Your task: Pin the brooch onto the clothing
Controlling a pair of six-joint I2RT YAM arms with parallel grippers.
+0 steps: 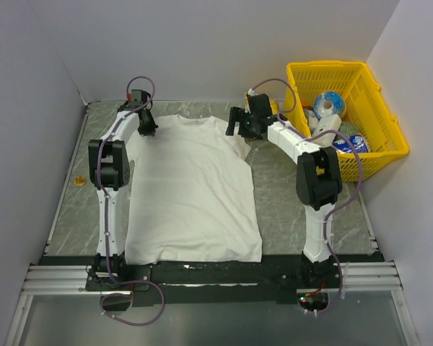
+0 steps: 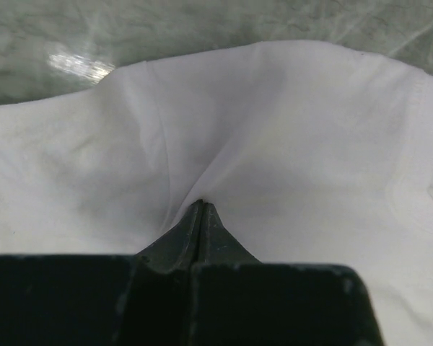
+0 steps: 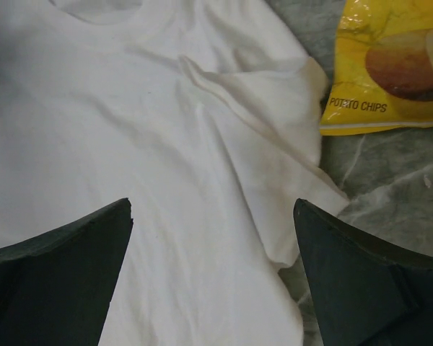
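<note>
The white T-shirt [image 1: 195, 194] lies flat on the table, neck towards the back. My left gripper [image 1: 146, 128] is at its left shoulder. In the left wrist view its jaws [image 2: 202, 204] are closed on a pinch of the shirt cloth [image 2: 274, 130], and folds run out from the tips. My right gripper [image 1: 237, 126] is open and empty, hovering over the shirt's right sleeve [image 3: 274, 122]; its fingertips [image 3: 115, 216] stand wide apart. The brooch [image 1: 79, 180], a tiny golden speck, lies on the table left of the left arm, apart from both grippers.
A yellow potato chips bag [image 3: 390, 65] lies on the table just beyond the right sleeve. A yellow basket [image 1: 381, 153] with several packages stands at the back right. White walls close in the table on three sides.
</note>
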